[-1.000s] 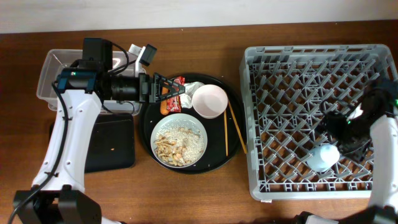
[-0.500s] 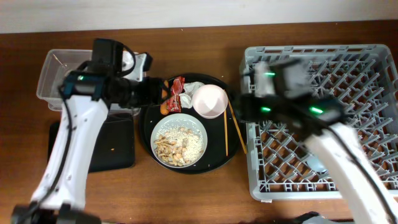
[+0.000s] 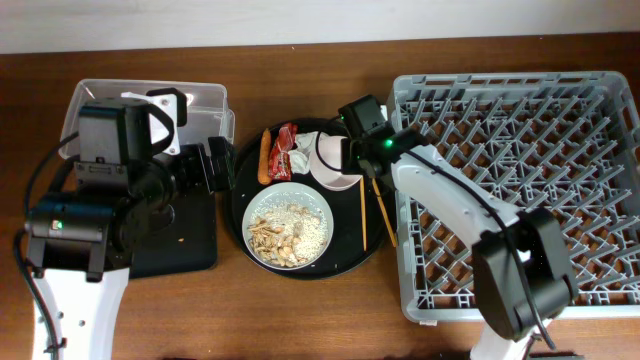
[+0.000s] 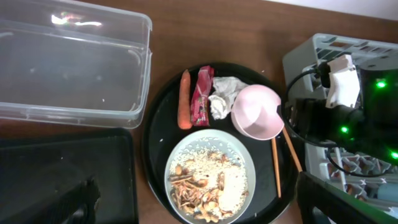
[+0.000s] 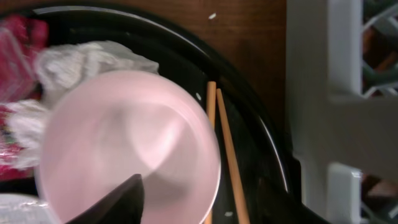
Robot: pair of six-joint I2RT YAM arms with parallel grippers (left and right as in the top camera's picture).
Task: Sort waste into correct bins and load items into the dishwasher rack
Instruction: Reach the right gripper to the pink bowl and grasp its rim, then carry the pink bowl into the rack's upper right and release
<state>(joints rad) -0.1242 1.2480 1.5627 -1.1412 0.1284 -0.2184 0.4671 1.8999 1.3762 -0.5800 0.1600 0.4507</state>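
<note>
Fingers (image 5: pixel 121 199) of my right claw (image 5: pixel 202 208) are half open and closing at the small white bowl (image 3: pixel 335 160), one over its inside, the other outside its 3 o'clock rim, nothing clenched. That bowl sits at 1 o'clock on the round black tray (image 3: pixel 238 200), against the crumpled tissue (image 3: pixel 310 143). The red wrapper (image 3: pixel 284 150) and orange stick (image 3: pixel 265 157) lie side by side at 11 o'clock. The wider bowl (image 3: pixel 289 226) of rice and shells fills 6 o'clock, and the chopsticks (image 3: pixel 363 215) lie by the 3 o'clock edge. My left claw (image 3: pixel 207 167) hangs released and empty at the tray's 9 o'clock, between the clear tub (image 3: pixel 215 95) and the black rectangular tray (image 3: pixel 185 245). The rack (image 3: pixel 500 82) stands on the counter (image 3: pixel 300 320) at 3 o'clock
</note>
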